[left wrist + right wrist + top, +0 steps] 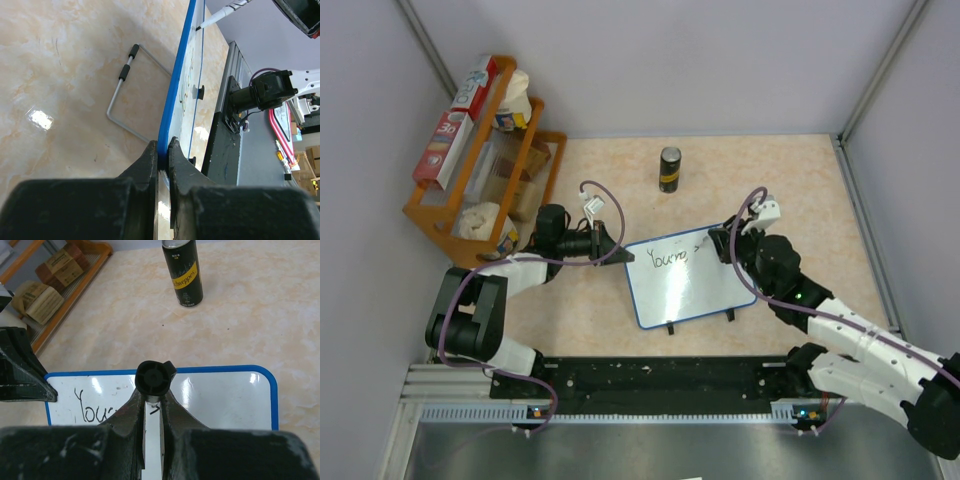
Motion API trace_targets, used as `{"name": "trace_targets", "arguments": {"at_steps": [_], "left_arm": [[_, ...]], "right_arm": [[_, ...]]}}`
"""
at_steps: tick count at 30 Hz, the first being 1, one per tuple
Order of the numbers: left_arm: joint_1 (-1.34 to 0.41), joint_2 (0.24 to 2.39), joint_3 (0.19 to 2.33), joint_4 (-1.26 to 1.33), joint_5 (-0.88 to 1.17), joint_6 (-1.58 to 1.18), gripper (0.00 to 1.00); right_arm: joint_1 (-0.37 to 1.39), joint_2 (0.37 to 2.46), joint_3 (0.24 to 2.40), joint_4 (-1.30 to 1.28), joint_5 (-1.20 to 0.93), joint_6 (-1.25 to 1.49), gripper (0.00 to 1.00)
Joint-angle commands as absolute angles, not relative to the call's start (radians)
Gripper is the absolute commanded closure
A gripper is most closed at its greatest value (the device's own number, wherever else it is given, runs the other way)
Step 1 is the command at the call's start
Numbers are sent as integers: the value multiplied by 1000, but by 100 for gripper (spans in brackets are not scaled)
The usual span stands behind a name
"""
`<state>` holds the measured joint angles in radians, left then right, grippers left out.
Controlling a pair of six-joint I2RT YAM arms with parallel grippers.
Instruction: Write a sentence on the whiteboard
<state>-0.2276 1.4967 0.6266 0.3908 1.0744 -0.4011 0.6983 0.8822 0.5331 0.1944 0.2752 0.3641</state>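
bright, even overhead light fills the top view, leaving only soft, faint shadows on the pale surface. in the left wrist view a white patch of glare sits on the glossy surface and a smaller one beside the whiteboard. the left hand looms dark and slightly soft in the foreground. in the right wrist view glare streaks the whiteboard, and the right hand is dark and blurred around the sharper marker.

the whiteboard is tilted above the table, a can behind it, a rack far left.
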Motion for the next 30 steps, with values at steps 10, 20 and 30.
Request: {"name": "trace_targets", "arguments": {"at_steps": [10,20,30], "left_arm": [[-236,1526,603,324,966,-282,100],[-236,1523,604,322,965,-279,100],[-236,1525,604,322,963,-281,100]], "right_arm": [[706,847,511,143,242,374,100],[706,812,483,110,284,376,100],[706,811,535,129,310,380,100]]}}
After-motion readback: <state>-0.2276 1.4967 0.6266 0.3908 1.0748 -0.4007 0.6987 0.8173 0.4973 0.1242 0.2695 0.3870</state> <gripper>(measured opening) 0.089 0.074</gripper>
